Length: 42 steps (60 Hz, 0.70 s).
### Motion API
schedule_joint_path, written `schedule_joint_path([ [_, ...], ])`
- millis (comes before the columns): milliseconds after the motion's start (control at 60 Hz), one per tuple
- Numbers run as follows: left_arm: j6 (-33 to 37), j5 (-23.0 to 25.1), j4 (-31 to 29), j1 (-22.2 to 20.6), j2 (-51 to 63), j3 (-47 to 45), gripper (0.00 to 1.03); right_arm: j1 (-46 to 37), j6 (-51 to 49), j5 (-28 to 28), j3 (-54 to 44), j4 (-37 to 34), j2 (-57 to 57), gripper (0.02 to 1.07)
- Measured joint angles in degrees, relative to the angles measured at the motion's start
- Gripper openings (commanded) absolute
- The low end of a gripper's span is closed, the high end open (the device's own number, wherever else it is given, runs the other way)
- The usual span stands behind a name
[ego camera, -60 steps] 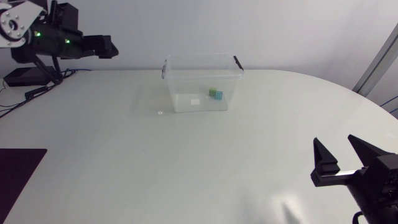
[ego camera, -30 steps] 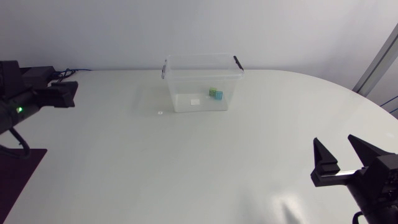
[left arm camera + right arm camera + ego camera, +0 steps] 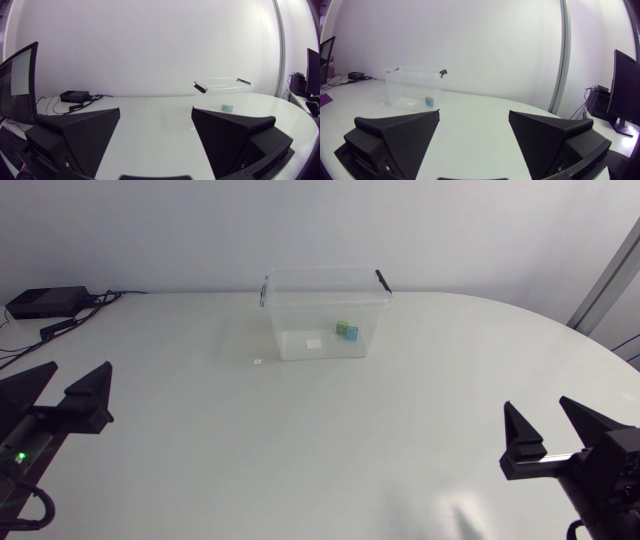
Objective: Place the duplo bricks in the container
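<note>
Left gripper (image 3: 80,370) dropped from far left to near left, wide open, empty, right gripper (image 3: 537,408) near right, wide open, empty, duplo bricks (image 3: 347,331) inside container (image 3: 290,320) far centre

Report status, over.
Left gripper open, empty. Right gripper open, empty. Bricks sit inside the container. No bricks seen on table.

White tbl (image 3: 300,450): clear container (image 3: 290,320), sm white scrap (image 3: 258,361) nearby.
</note>
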Motion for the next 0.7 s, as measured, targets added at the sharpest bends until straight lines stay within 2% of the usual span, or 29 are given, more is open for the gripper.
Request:
schedule_joint_path([
  [700,-1.1,-6.4,-6.4,-7.7,-19.8,-11.3,1.0,0.0,4.4,0.2,0.0,0.0,0.0,1.02],
])
